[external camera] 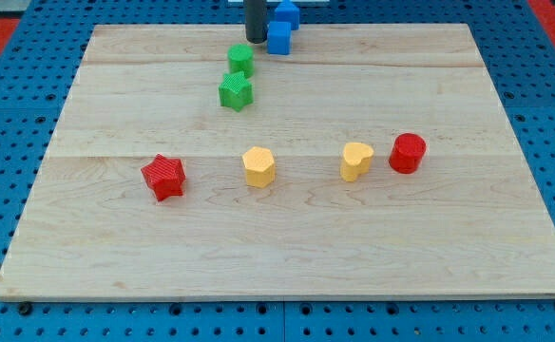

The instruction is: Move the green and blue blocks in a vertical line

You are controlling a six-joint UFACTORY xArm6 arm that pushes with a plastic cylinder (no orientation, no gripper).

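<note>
My tip (257,39) is at the view's top, just left of a blue cube (278,37) and touching or nearly touching it. A second blue block (287,13) sits behind it, at the board's top edge. A green cylinder-like block (241,60) lies just below-left of my tip. A green star-shaped block (236,91) sits right below that one. The two green blocks form a short, slightly slanted column; the blue ones lie up and to the right of it.
A red star block (163,177) lies at the left middle. A yellow hexagonal block (258,166) and a yellow heart-like block (356,161) lie in the middle row, with a red cylinder (408,153) to their right. The wooden board (287,256) rests on blue pegboard.
</note>
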